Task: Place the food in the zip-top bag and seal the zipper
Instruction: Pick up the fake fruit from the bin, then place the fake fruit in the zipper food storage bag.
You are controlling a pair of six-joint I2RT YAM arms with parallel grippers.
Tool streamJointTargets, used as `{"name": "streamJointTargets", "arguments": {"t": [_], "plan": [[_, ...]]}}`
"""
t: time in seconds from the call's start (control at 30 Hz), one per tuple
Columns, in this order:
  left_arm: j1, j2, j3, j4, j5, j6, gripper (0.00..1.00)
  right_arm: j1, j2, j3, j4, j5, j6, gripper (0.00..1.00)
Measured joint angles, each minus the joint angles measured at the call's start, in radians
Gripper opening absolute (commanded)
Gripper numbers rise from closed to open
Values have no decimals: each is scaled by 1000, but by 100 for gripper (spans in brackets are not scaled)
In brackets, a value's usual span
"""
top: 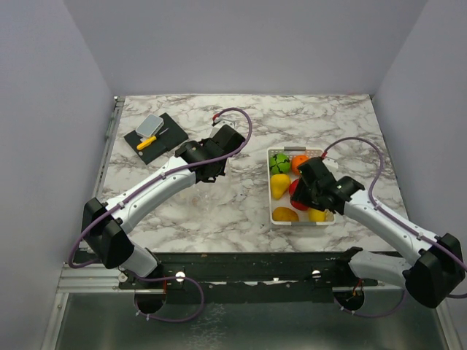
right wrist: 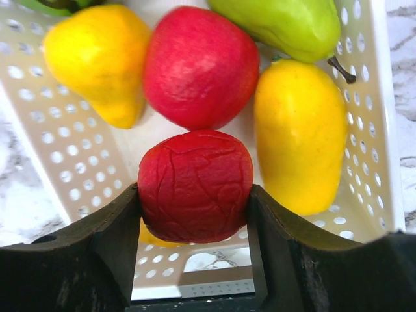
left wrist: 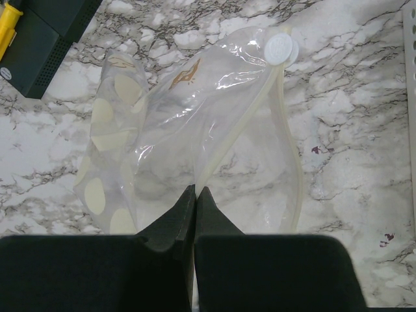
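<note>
Marble tabletop (top: 241,211) carries a white tray (right wrist: 370,130). Right claw (right wrist: 194,195) clamps a red fruit (right wrist: 195,182); left claw (left wrist: 195,192) pinches the zip-top bag (left wrist: 195,117).

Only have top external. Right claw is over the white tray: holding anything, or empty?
Observer: Holding. The right wrist view shows the right claw clamped on a dark red fruit with wrinkled skin, one finger on each side.
Operator: And the left? The arm blocks my view.
Observer: The left claw is shut, fingertips together, pinching the near edge of the clear bag.
Operator: Zipper state?
Observer: The white slider sits at the far end. From there the zip strip splits into two lines that part toward the claw, so the mouth looks open.
</note>
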Motion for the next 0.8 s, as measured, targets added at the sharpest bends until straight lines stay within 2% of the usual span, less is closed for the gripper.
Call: {"name": "streamJointTargets", "arguments": {"t": [0.2,0.37,0.8], "plan": [[0,0,0,0,1,0,0,0,-43,80,9,-45,-56,23],[0,0,0,0,4,0,0,0,-72,133,80,-130,-130,21],[0,0,8,-2,24,-6,0,9,37,195,346,-478,-192,23]]}}
